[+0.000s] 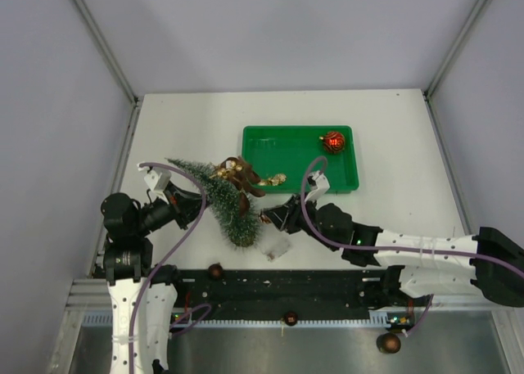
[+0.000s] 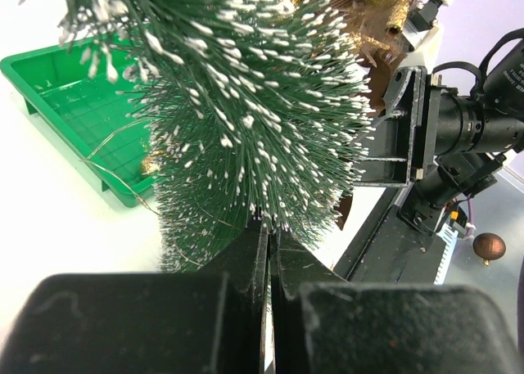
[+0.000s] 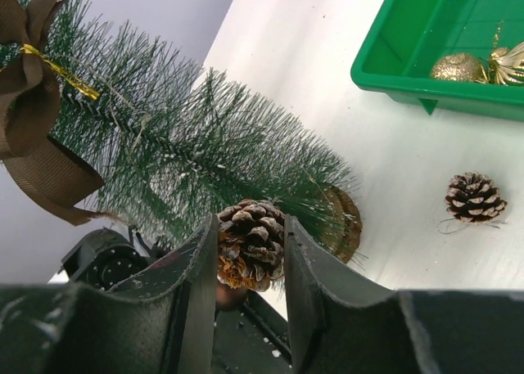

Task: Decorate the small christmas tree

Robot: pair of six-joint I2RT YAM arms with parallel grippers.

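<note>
At left-centre of the table (image 1: pixel 393 145), just beside the near left corner of the tray (image 1: pixel 278 186), the tree (image 1: pixel 219 196) stands aslant, brown base toward me, tip pointing away to the left. A brown bow (image 1: pixel 237 176) with gold trim already sits about midway along it. My left hand (image 2: pixel 268 255) is clenched tight, its tips buried in the bristles about midway up. Whether any branch is pinched between them I cannot tell, though the hand appears to be steadying the tree. My right hand (image 3: pixel 250 263) is grasping a cone (image 3: pixel 250 241), pinched between both fingers and held just beside the bristles near the base. Judgement: the step in hand is fixing this cone to the lower tree, and the decoration is part done. The next move calls for pressing the cone deep enough into the bristles to lodge, then letting go without dragging it back out. The likely fault is the cone sliding off the slanted bristles. A second cone (image 3: pixel 473 197) lies on the table near the base. A red bauble (image 1: pixel 333 141) and gold pieces (image 3: pixel 458 65) lie in the tray. Surface: white, smooth, matt. Brown balls (image 1: pixel 215 270) sit on the rail and ledge at the near edge. Room: plain grey panels in a metal frame on three sides.
</note>
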